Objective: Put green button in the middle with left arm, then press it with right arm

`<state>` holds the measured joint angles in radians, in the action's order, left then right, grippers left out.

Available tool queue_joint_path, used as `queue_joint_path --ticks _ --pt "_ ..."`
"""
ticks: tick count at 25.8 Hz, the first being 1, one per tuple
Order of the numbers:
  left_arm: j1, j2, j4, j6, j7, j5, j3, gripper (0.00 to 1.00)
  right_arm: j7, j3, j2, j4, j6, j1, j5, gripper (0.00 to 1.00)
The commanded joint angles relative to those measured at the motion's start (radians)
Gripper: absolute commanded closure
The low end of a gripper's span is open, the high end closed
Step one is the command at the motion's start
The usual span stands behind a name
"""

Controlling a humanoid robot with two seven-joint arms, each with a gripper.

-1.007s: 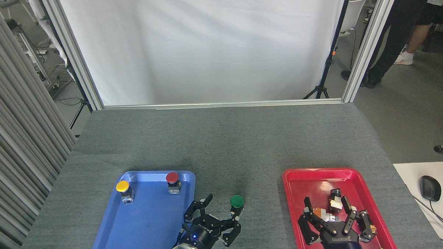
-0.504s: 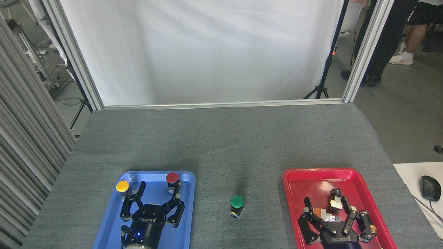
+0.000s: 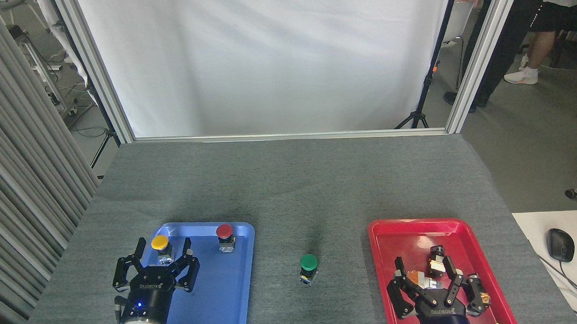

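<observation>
Two grippers are in view, and only the left gripper has changed: a second ago it was beside the green button, half a second ago it had pulled back over the blue tray, and now it sits further left, over that tray's left edge just in front of the yellow-capped button, with its two fingers spread and nothing between them. The green button has not shifted since its release. It stands upright on the bare grey worktop, between the blue tray and the red tray and well apart from both grippers.

By my reading, the placing half of the task is done and the press is what remains. The right gripper has barely moved across the three frames. It hovers low over the red tray, fingers spread, above some small parts that I cannot identify. The red-capped button stays at the far end of the blue tray.

White lettering on both gripper bodies reads "ROBOTIQ", seen reversed from this viewpoint. A blue light glows on the left wrist.
</observation>
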<state>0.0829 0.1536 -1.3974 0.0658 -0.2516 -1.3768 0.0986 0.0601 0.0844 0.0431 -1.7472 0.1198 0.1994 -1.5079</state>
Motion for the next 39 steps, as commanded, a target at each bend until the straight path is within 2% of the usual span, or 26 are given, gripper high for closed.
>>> queue_joint_path --ticks 1,6,10,24,39 --pt "-0.003 0.009 0.003 -0.011 0.002 0.012 -0.008 0.01 0.0 0.0 -0.002 0.0 0.0 0.0 0.0 0.0" --pt "0.003 0.011 0.0 -0.018 0.002 0.022 -0.01 0.01 0.0 -0.002 -0.003 0.0 0.0 0.0 0.001 0.0" --pt "0.003 0.017 -0.002 -0.075 0.003 0.03 -0.011 0.01 0.0 -0.005 -0.003 0.0 0.0 0.0 0.0 0.0" --pt "-0.005 0.018 -0.014 -0.075 0.008 0.033 -0.072 0.01 0.0 -0.006 -0.003 0.0 0.0 0.0 0.002 0.0" --pt "-0.005 0.015 -0.028 -0.078 0.009 0.039 -0.079 0.01 0.0 -0.006 -0.005 0.002 0.0 0.0 0.002 0.0"
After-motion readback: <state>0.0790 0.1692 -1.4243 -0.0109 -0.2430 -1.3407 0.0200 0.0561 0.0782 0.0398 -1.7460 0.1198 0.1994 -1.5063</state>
